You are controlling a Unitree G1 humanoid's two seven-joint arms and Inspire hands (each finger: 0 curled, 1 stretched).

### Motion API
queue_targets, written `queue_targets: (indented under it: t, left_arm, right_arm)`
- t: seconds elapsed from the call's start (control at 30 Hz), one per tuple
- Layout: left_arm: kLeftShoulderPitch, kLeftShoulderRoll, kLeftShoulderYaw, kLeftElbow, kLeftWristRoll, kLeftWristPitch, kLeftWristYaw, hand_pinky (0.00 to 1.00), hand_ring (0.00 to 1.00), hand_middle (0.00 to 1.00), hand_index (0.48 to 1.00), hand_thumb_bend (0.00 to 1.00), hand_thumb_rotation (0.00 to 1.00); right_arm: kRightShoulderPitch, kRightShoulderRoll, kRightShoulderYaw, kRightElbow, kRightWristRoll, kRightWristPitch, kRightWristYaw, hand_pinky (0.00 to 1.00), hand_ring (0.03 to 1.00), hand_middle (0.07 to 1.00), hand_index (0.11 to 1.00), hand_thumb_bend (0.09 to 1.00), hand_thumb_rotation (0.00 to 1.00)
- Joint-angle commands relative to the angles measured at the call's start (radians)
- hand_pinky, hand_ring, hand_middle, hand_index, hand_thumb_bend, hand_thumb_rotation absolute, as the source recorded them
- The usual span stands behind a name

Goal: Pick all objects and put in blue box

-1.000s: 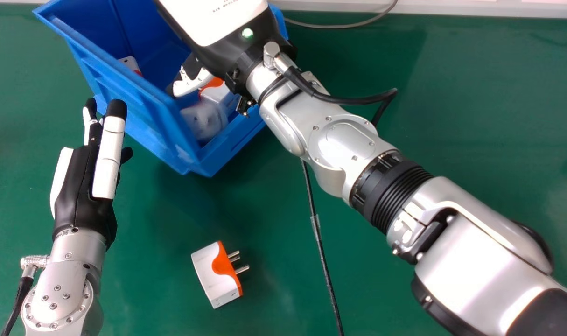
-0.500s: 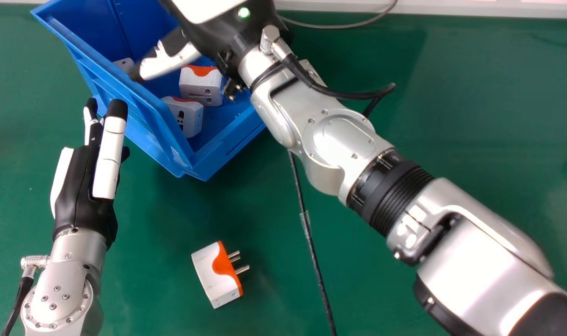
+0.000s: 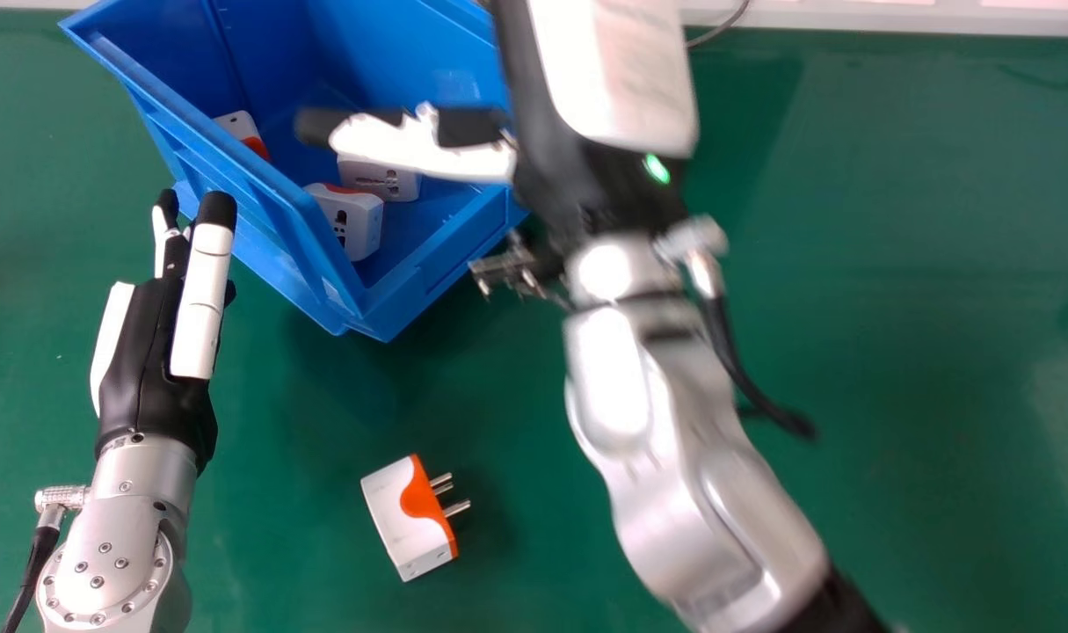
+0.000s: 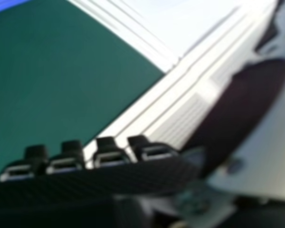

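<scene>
In the head view a white and orange plug adapter (image 3: 410,517) lies on the green table, its pins facing right. The blue box (image 3: 279,198) holds several similar adapters, one of them (image 3: 351,218) near its front corner. My right hand (image 3: 586,167) is over the box's right edge, its thumb stretched out across the opening, with nothing seen held. In the right hand view, fingertips of the right hand (image 4: 109,154) line the bottom and the thumb stands extended. My left hand (image 3: 160,352) rests open left of the box, fingers straight, beside its outer wall.
A pale ledge (image 3: 850,18) runs along the table's far edge, with a thin grey cable by it. The right forearm (image 3: 674,475) crosses the table right of the loose adapter. Green table surface (image 3: 920,264) extends to the right.
My right hand has swung rightward and partly out from over the box, uncovering more of its inside. The adapters in the box are now clearer to see. The left hand has barely shifted.
</scene>
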Motion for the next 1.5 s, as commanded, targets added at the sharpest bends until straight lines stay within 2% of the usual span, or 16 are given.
queue_targets:
  t: [0.0, 0.1, 0.2, 0.4, 0.5, 0.7, 0.77, 0.83, 0.93, 1.1, 1.23, 1.33, 1.4, 1.47]
  left_arm:
    - [-0.008, 0.012, 0.009, -0.023, 0.001, -0.007, 0.004, 0.95, 1.00, 1.00, 1.000, 0.77, 1.00]
    - [-0.014, 0.008, 0.009, -0.014, 0.008, -0.009, 0.016, 0.95, 0.99, 1.00, 1.000, 0.76, 1.00]
    - [-0.011, 0.005, 0.004, -0.021, 0.018, -0.009, 0.027, 0.94, 0.98, 1.00, 1.000, 0.76, 1.00]
    - [-0.017, 0.008, 0.002, -0.021, 0.018, -0.001, 0.034, 0.94, 0.98, 1.00, 1.000, 0.75, 1.00]
    - [-0.021, 0.012, 0.001, -0.010, 0.021, -0.007, 0.032, 0.94, 0.98, 1.00, 1.000, 0.74, 1.00]
    - [-0.019, 0.005, -0.002, -0.012, 0.021, -0.012, 0.040, 0.93, 0.98, 1.00, 1.000, 0.76, 1.00]
    - [-0.022, 0.007, -0.003, -0.004, 0.021, -0.017, 0.038, 0.93, 0.97, 1.00, 1.000, 0.77, 1.00]
    - [-0.026, 0.009, 0.000, 0.006, 0.015, -0.019, 0.033, 0.93, 0.98, 1.00, 1.000, 0.77, 1.00]
    - [-0.028, 0.008, 0.000, 0.008, 0.008, -0.014, 0.028, 0.93, 0.98, 1.00, 1.000, 0.78, 1.00]
    - [-0.025, 0.003, 0.002, -0.014, -0.002, 0.007, 0.025, 0.94, 0.98, 1.00, 1.000, 0.78, 1.00]
    - [-0.024, 0.002, -0.002, -0.026, 0.002, 0.020, 0.027, 0.94, 0.98, 1.00, 1.000, 0.78, 1.00]
    - [-0.024, 0.001, -0.008, -0.032, 0.009, 0.026, 0.027, 0.94, 0.98, 1.00, 1.000, 0.78, 1.00]
    - [-0.020, 0.003, -0.008, -0.035, 0.007, 0.025, 0.024, 0.94, 0.99, 1.00, 1.000, 0.77, 1.00]
    - [-0.021, 0.005, -0.005, -0.026, 0.004, 0.019, 0.021, 0.95, 0.99, 1.00, 1.000, 0.77, 1.00]
  right_arm:
    - [0.092, -0.022, 0.006, -0.067, -0.010, -0.049, -0.047, 0.97, 1.000, 1.000, 1.000, 0.949, 0.56]
    - [0.239, -0.071, 0.043, -0.105, -0.025, -0.116, -0.087, 0.96, 1.000, 1.000, 1.000, 0.943, 0.60]
    - [0.354, -0.105, 0.076, -0.113, -0.009, -0.197, -0.123, 0.94, 1.000, 1.000, 1.000, 0.941, 0.64]
    - [0.503, -0.180, 0.100, -0.076, 0.029, -0.363, -0.141, 0.92, 1.000, 0.990, 1.000, 0.946, 0.66]
    - [0.536, -0.210, 0.106, -0.061, 0.054, -0.434, -0.115, 0.90, 1.000, 0.986, 1.000, 0.983, 0.64]
    - [0.543, -0.247, 0.127, -0.023, 0.103, -0.534, -0.019, 0.88, 0.996, 0.986, 1.000, 1.000, 0.61]
    - [0.537, -0.252, 0.127, -0.025, 0.125, -0.545, 0.034, 0.89, 0.997, 0.987, 1.000, 1.000, 0.60]
    - [0.531, -0.254, 0.127, -0.029, 0.141, -0.547, 0.086, 0.90, 0.997, 0.988, 1.000, 1.000, 0.60]
    - [0.522, -0.258, 0.125, -0.035, 0.158, -0.540, 0.167, 0.91, 0.993, 0.987, 1.000, 1.000, 0.59]
    - [0.509, -0.260, 0.131, -0.055, 0.162, -0.503, 0.308, 0.91, 0.989, 0.981, 1.000, 1.000, 0.58]
    - [0.496, -0.248, 0.144, -0.072, 0.133, -0.452, 0.400, 0.92, 0.992, 0.985, 1.000, 1.000, 0.58]
    - [0.479, -0.239, 0.152, -0.074, 0.095, -0.422, 0.431, 0.91, 0.993, 0.986, 1.000, 1.000, 0.57]
    - [0.468, -0.238, 0.155, -0.072, 0.075, -0.410, 0.438, 0.91, 0.992, 0.985, 1.000, 1.000, 0.56]
    - [0.457, -0.239, 0.158, -0.065, 0.049, -0.402, 0.442, 0.91, 0.990, 0.983, 0.997, 1.000, 0.56]
